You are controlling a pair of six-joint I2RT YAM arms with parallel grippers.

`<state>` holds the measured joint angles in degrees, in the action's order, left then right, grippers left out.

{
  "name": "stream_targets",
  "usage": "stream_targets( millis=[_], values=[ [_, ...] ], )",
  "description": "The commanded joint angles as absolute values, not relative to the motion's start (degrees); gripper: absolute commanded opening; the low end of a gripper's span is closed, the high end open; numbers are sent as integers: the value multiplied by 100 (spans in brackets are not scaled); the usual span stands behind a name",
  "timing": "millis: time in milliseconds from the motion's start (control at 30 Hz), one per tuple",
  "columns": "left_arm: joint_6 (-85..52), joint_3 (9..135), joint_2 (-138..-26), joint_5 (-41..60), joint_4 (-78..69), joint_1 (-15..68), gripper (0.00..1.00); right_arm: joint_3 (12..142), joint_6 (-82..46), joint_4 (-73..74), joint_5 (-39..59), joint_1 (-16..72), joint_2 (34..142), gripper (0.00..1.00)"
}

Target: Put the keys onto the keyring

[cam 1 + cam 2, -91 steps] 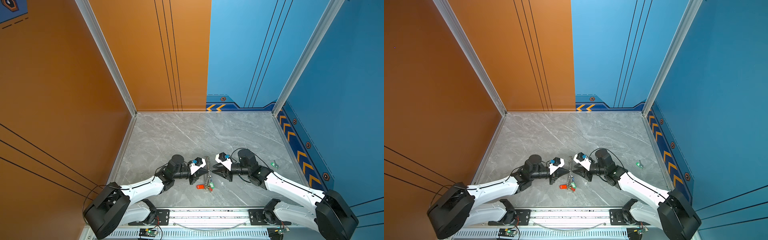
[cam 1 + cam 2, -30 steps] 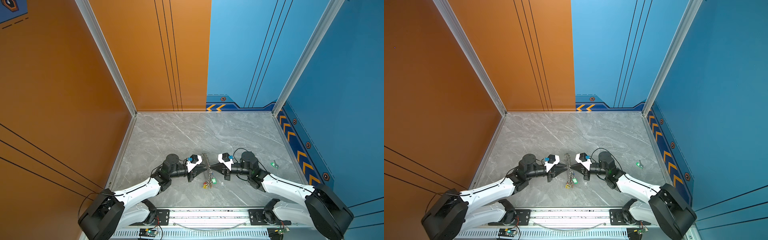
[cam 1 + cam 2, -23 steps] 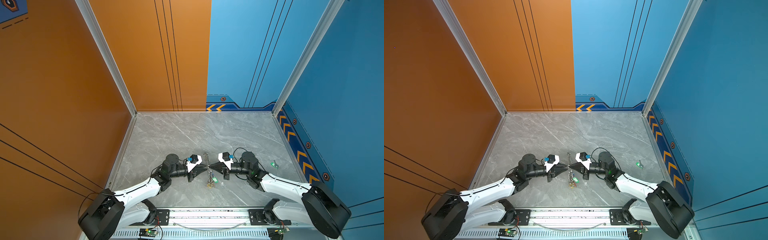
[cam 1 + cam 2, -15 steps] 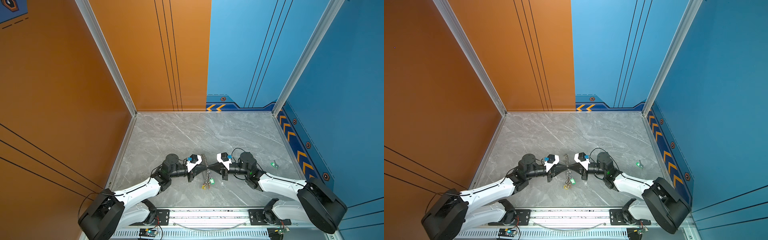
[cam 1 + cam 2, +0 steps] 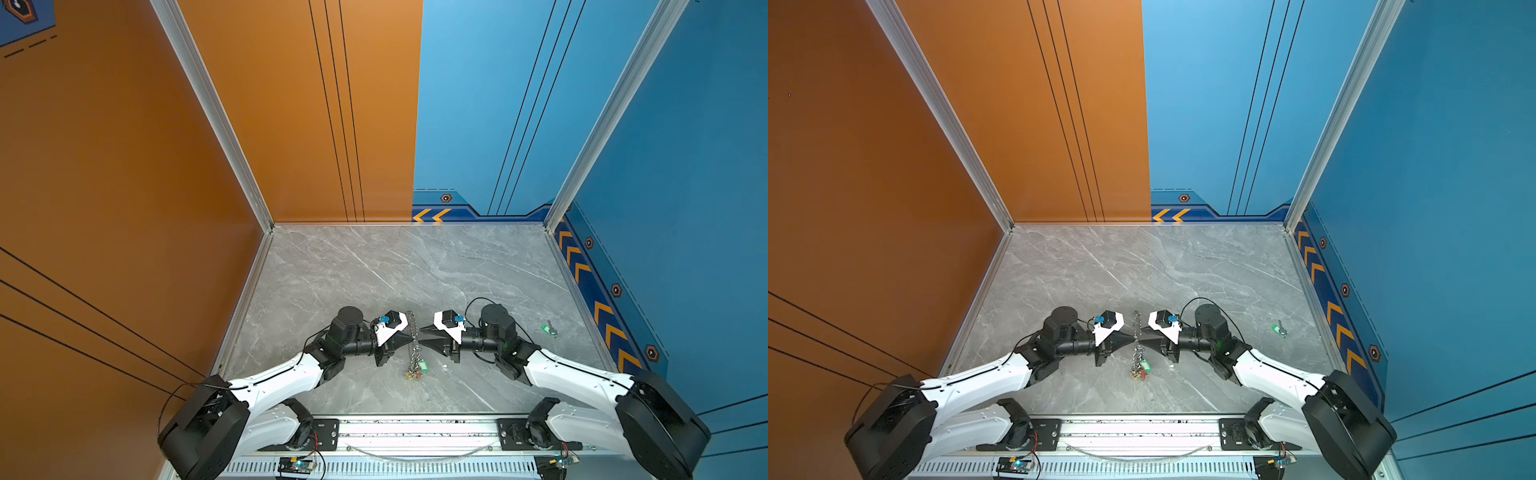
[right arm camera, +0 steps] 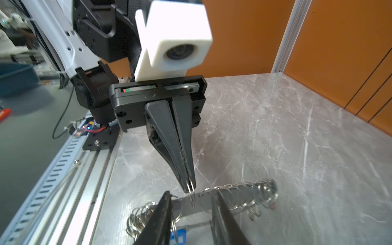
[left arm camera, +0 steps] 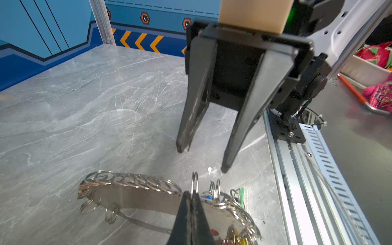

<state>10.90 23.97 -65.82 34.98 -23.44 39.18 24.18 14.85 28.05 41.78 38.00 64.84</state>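
On the grey marble worktop [image 5: 374, 270], the left end effector [image 5: 408, 338] reaches in from the left. Its fingers are pinched fully together on one small silver split ring [image 6: 191, 189] at the edge of the keyring [image 5: 411, 328]. A second ago those fingers showed a slight gap. The end effector itself sits where it did then.

The keyring stands on edge between the two end effectors, near the front middle of the worktop. In both top views it reads as a chain-like line. Its flat metal face [image 7: 137, 197] shows in the left wrist view. Whether its lower end touches the worktop cannot be told. A cluster of keys [image 5: 415, 370], with a green tag [image 5: 423, 365] on top, hangs at the end nearer the rail, much as before.

The right end effector [image 7: 202, 158] faces the keyring from the right. Its fingers stand moderately apart and grip nothing. It is no closer to the keyring than a second ago.

Far to the right, a loose green key [image 5: 549, 329] lies on the worktop, unmoved.
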Motion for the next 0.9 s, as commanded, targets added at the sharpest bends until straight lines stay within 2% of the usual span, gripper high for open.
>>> stream_targets(
  millis=[0,100,433,867],
  values=[
    [1759,2940,-6637,2972,-1373,4165,0,2660,2414,1388,3839,3739,6207,37],
    [1957,3326,-6747,2813,-825,4270,0,2701,2795,1179,3905,3666,6214,37],
    [2380,4064,-7154,3000,315,4348,0,2611,2686,1294,4111,3592,6038,28],
    [2413,4110,-7163,3361,341,4368,0,2653,2619,1485,4108,3784,6400,19]
  ],
)
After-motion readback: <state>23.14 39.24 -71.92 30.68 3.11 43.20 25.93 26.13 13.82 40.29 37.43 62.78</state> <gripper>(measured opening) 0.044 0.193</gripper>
